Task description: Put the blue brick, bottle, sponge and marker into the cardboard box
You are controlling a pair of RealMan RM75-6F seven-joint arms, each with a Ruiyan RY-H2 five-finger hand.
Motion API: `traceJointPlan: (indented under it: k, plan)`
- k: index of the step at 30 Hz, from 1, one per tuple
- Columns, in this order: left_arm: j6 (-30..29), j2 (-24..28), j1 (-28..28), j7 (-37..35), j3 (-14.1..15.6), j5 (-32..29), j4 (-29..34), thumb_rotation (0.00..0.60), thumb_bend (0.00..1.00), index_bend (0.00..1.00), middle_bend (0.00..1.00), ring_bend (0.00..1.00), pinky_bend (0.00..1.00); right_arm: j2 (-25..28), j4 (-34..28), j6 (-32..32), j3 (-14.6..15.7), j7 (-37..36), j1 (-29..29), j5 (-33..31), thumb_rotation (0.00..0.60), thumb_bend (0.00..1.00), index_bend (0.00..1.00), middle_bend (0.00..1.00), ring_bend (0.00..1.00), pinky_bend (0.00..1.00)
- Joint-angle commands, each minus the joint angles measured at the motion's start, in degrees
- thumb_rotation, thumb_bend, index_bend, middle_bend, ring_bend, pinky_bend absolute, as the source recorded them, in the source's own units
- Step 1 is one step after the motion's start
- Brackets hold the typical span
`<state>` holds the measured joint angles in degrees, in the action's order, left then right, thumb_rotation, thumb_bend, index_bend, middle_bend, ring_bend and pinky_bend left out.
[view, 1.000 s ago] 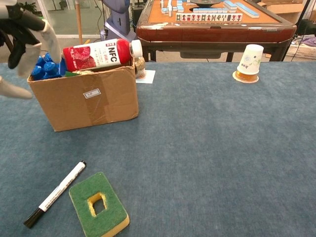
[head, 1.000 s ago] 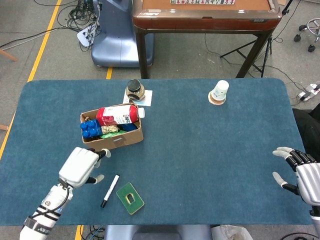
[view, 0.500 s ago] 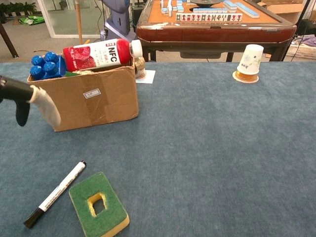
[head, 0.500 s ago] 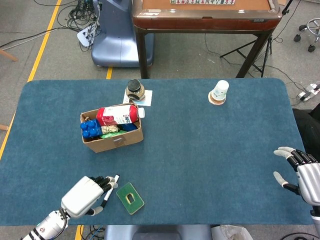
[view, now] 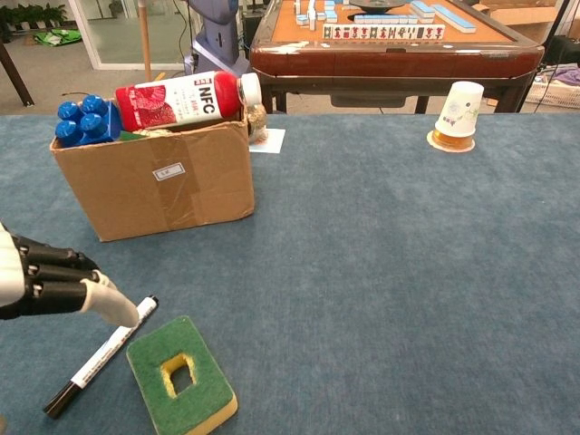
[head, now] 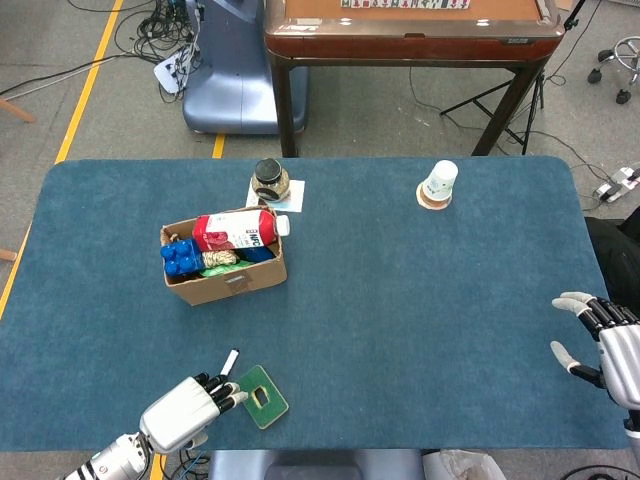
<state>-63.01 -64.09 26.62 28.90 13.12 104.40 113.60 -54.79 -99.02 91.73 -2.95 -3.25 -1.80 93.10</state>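
Two task items remain on the table, both at the near left edge: marker and sponge. The marker's long axis runs diagonally, black cap toward the robot, far tip pointing toward the cardboard box. The sponge, green face up with a cut-out showing yellow, lies just beside the marker on its right.

Left hand hovers over the marker's far end, fingers extended and loosely together, thumb tip well away from the marker tip; nothing held. Contact cannot be confirmed from either view. It is by far the nearer hand. Right hand sits well apart at the right table edge, fingers spread, empty.

Already in the box: blue brick and bottle, the latter lying across the rim.

Legible text: "NFC" on the bottle's red label. Small sticker on the box front is unreadable.
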Motion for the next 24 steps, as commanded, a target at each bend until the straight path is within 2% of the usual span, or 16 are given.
traceJointPlan:
  k: [1, 24]
  plan:
    - [1.00, -0.95, 0.07, 0.79, -0.72, 0.27, -1.31, 0.600, 0.11, 0.20, 0.25, 0.24, 0.42, 0.28, -0.02, 0.22, -0.23, -0.29, 0.14, -0.47, 0.600, 0.23, 0.32, 0.31, 0.29, 0.41]
    - [6.26, -6.48, 0.88, 3.58, -3.66, -2.07, -6.38, 0.600, 0.11, 0.19, 0.25, 0.23, 0.42, 2.20, 0.12, 4.11, -1.45, -4.00, 2.20, -1.51, 0.600, 0.23, 0.32, 0.31, 0.29, 0.41]
